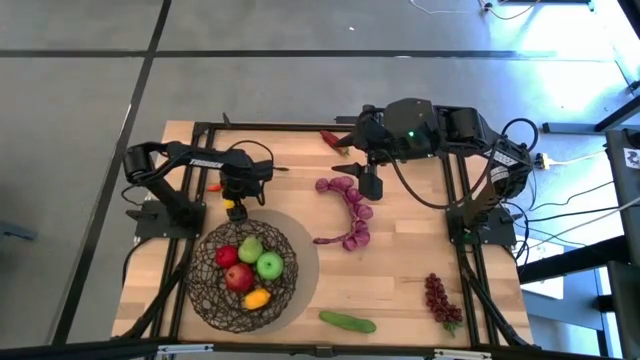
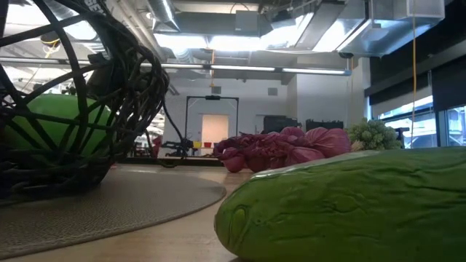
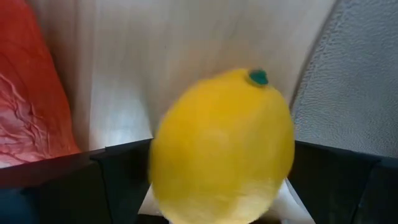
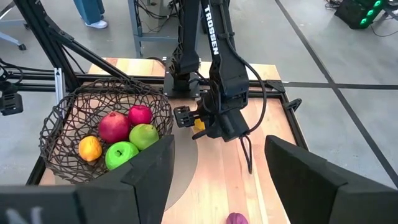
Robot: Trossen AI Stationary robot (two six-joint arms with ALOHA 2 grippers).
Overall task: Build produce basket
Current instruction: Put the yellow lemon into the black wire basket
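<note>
Although the basket (image 1: 243, 277) already holds a handful of produce, you are only partway through: inside it lie a red apple (image 1: 238, 277), a green apple (image 1: 270, 265), a green pear-like fruit (image 1: 250, 248), a smaller red fruit (image 1: 225, 256) and an orange-yellow fruit (image 1: 257, 298), all resting on the mesh. The basket itself sits on a round grey mat (image 1: 305, 265) near the tabletop (image 1: 400, 270) front edge, on the left arm's side. Still outside it are the long purple onion string (image 1: 349, 211) well to the right of the basket at mid-table, the dark-red grape bunch (image 1: 440, 300) far right of the basket near the front corner, the cucumber (image 1: 347, 321) just right of the basket and close to the front edge, and a red chili (image 1: 331, 139) far beyond the basket by the back rail. Your left pincer (image 1: 236, 207) hovers just behind the basket rim, open around a yellow lemon (image 3: 222, 149) on the table, so I judge grasping the lemon is the step in hand. Your right pincer (image 1: 371, 183) stands wide and empty above the far end of the purple string. Open wood lies between the basket and the string; mind the cucumber's closeness to the edge.
</note>
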